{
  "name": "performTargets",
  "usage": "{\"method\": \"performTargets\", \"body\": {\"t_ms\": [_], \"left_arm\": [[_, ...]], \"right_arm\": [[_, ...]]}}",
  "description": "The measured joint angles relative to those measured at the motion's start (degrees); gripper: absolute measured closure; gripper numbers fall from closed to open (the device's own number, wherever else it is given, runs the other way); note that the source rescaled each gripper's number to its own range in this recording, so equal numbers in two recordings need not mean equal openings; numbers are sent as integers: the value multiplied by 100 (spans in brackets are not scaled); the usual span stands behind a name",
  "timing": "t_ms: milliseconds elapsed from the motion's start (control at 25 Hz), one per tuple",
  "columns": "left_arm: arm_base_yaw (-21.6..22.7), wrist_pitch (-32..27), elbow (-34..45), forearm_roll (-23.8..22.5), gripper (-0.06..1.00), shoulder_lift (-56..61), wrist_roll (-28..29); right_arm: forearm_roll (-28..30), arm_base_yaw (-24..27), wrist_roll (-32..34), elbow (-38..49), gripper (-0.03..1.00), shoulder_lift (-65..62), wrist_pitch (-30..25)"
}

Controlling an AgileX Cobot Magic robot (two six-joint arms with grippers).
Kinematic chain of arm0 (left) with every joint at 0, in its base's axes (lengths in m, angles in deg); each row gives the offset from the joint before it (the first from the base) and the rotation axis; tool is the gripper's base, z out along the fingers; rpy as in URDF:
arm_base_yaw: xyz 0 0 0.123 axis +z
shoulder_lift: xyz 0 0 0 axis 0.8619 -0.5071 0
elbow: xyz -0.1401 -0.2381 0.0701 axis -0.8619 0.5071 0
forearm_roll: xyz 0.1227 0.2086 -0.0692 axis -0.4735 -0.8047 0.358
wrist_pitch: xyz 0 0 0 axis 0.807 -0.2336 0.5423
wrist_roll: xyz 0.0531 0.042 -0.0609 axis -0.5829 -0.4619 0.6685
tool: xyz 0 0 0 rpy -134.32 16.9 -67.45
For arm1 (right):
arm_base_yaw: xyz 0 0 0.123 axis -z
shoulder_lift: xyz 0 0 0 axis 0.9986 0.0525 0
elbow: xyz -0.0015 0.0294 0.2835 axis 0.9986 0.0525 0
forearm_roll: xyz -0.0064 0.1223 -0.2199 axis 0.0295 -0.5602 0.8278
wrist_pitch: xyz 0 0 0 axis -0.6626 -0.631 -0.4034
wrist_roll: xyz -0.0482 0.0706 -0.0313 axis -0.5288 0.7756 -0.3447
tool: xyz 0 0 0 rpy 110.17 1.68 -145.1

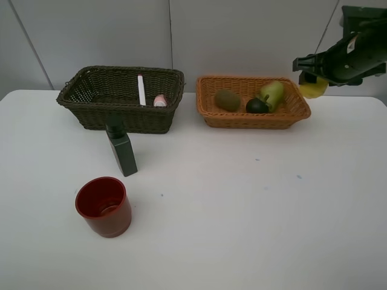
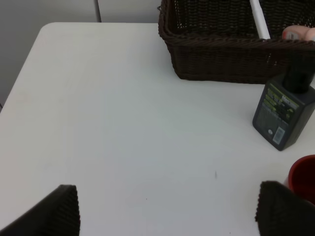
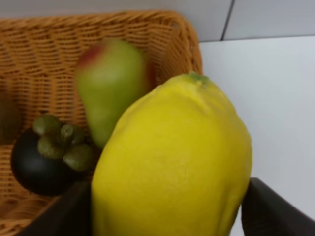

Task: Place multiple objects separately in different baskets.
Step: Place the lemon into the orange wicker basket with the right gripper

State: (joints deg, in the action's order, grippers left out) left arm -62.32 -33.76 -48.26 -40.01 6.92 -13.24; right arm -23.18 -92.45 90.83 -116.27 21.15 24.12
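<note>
Left wrist view: the left gripper (image 2: 170, 216) stands wide, holding nothing, above the white table (image 2: 123, 123). In the exterior high view, the red cup (image 1: 103, 205) sits at seven o'clock. The dark green bottle (image 1: 122, 152) stands upright at the cup's one o'clock, just before the dark basket (image 1: 133, 118), which holds the marker (image 1: 141, 89) and the pink bottle (image 1: 160, 100). At the dark basket's three o'clock, the orange basket (image 1: 254, 119) holds the kiwi (image 1: 227, 99), mangosteen (image 1: 257, 106) and pear (image 1: 273, 93). The right gripper (image 1: 313, 81) clamps the lemon (image 1: 314, 90) at that basket's two o'clock corner.

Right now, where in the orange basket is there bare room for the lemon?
Bare floor lies between the pear and the right wall of the orange basket, and left of the kiwi. It is crowded where the mangosteen sits close beside the pear.
</note>
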Motion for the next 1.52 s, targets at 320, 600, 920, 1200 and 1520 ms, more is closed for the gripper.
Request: {"method": "performTargets", "body": {"t_ms": [320,600,920,1200,1520], "left_arm": [[0,0,0,0,1,0,0],[0,0,0,0,1,0,0],[0,0,0,0,1,0,0],[0,0,0,0,1,0,0],[0,0,0,0,1,0,0]], "right_arm": [[-210,0,-829,0,37,399,418],[-909,0,-1621,-390,37,735,545],[-944,0,-1635,-784,37,1085,402],[-949,0,-1635,-809,37,1244,358],[-954,0,-1635,-819,37,1426,353]]}}
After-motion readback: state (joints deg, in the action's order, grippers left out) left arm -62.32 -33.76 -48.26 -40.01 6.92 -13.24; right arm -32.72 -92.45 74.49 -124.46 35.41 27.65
